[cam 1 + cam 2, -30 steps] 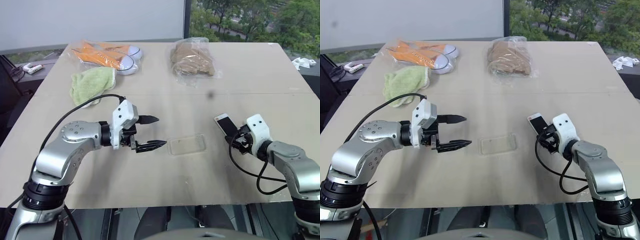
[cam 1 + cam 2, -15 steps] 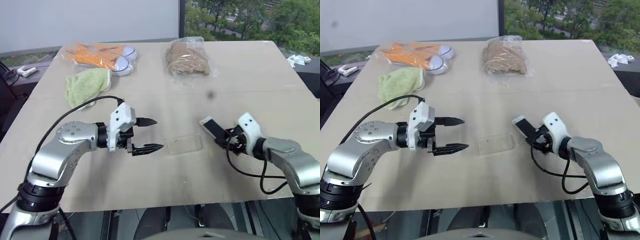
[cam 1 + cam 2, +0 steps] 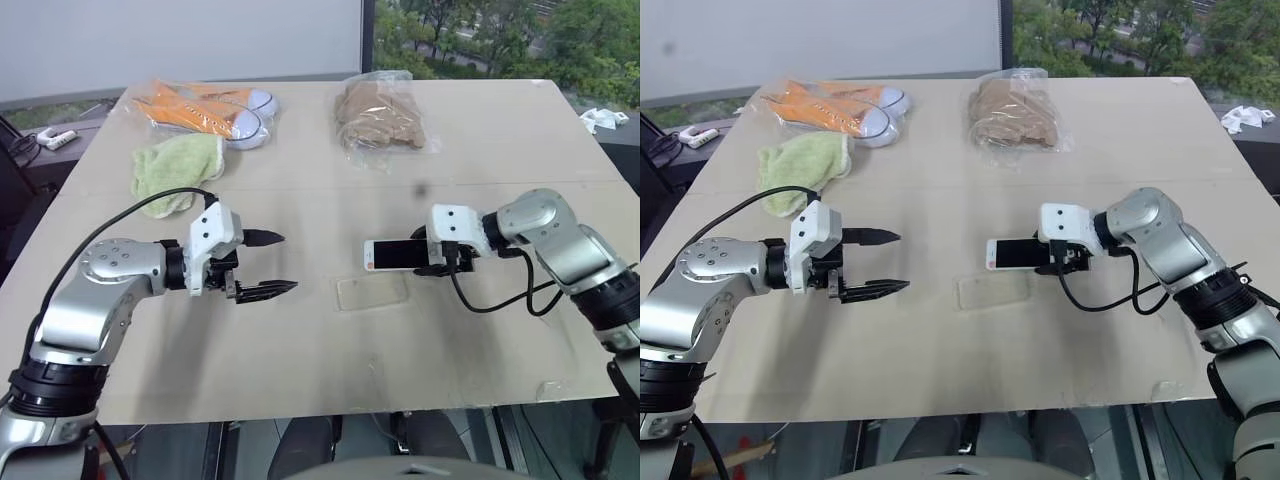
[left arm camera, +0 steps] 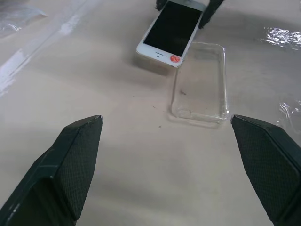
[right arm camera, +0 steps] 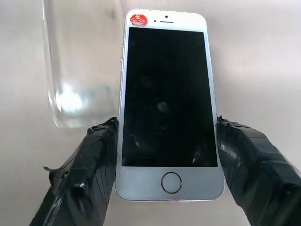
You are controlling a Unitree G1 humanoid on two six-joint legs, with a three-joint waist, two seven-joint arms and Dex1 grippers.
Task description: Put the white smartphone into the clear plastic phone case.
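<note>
Red sticker on white smartphone [image 5: 168,110] seen from wrist, clamped level in right gripper [image 3: 437,256] beside clear plastic phone case [image 3: 372,292]; left gripper [image 3: 277,263] spread wide.

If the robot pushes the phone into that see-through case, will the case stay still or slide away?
The clear case lies loose on the smooth tabletop, with nothing holding it, so it would probably slide when pushed. It looks thin and glossy, so likely light and a bit bendy. The left gripper hangs open beside it and might need to steady it.
</note>
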